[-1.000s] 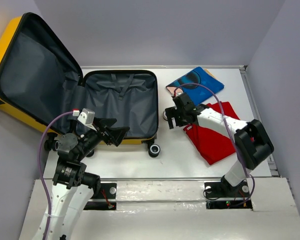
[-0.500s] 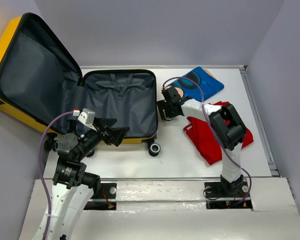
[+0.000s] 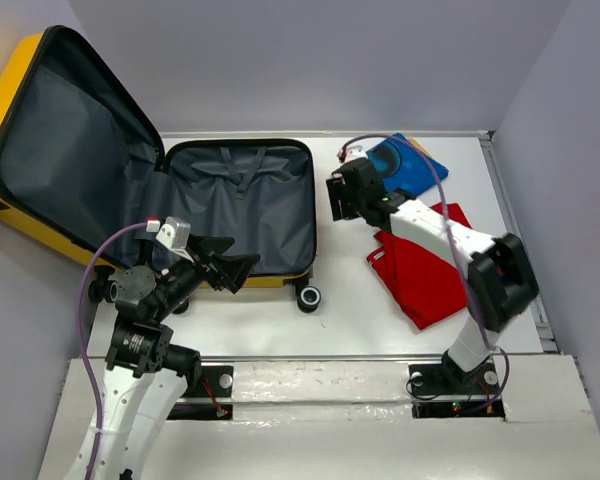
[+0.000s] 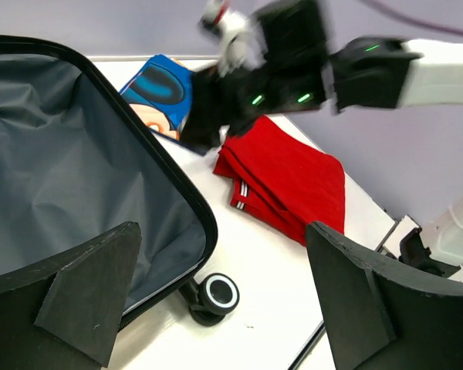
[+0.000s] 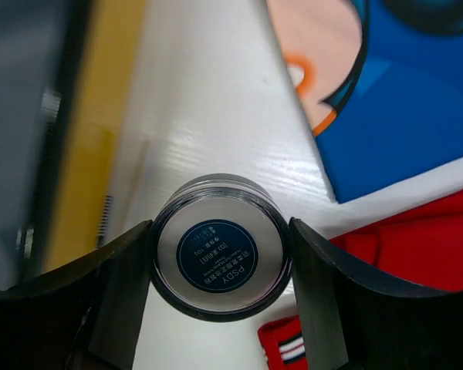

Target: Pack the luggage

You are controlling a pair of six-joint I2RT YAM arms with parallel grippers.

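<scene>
The yellow luggage (image 3: 250, 215) lies open on the table with its dark grey lining showing and its lid (image 3: 65, 130) propped up at the far left. My right gripper (image 3: 342, 195) is shut on a small round jar (image 5: 220, 247) with a blue label. It holds the jar over the white table strip between the suitcase's yellow right wall (image 5: 100, 131) and the blue printed garment (image 5: 401, 85). My left gripper (image 3: 235, 268) is open and empty at the suitcase's near edge. In the left wrist view its fingers (image 4: 85, 293) frame a caster wheel (image 4: 218, 291).
A folded red garment (image 3: 430, 270) lies right of the suitcase and also shows in the left wrist view (image 4: 293, 177). The blue garment (image 3: 405, 165) lies at the far right. Grey walls close in the table on the left, back and right.
My right gripper has moved toward the far side of the table along the suitcase's right wall, carrying the jar. The left arm has not moved.
</scene>
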